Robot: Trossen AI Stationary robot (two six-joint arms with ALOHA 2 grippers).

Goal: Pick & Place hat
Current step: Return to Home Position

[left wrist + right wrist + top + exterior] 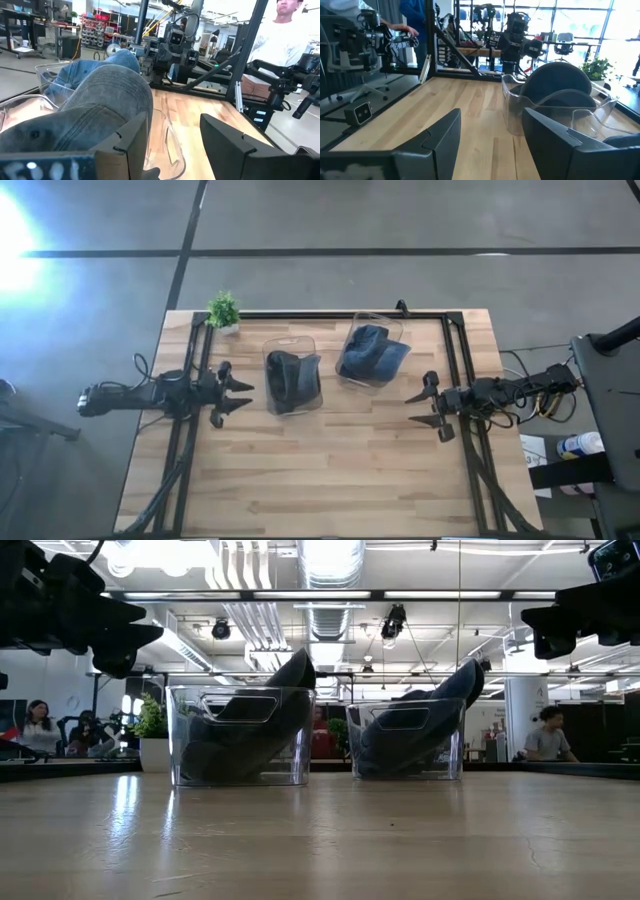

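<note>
Two clear plastic bins stand on the wooden table. The left bin [293,381] holds a dark grey cap [288,378]; the right bin [372,350] holds a blue denim cap [370,352]. In the low view both caps [250,725] [420,725] lean inside their bins, tops sticking above the rims. My left gripper [240,398] hovers open above the table just left of the left bin; the grey cap fills the left part of its wrist view [95,95]. My right gripper [422,408] hovers open to the right of both bins, which show in its wrist view [555,100].
A small potted plant [224,310] stands at the far left corner of the table. A black frame [450,340] runs along the table's edges. The near half of the table [330,480] is bare wood. People sit and stand in the room beyond.
</note>
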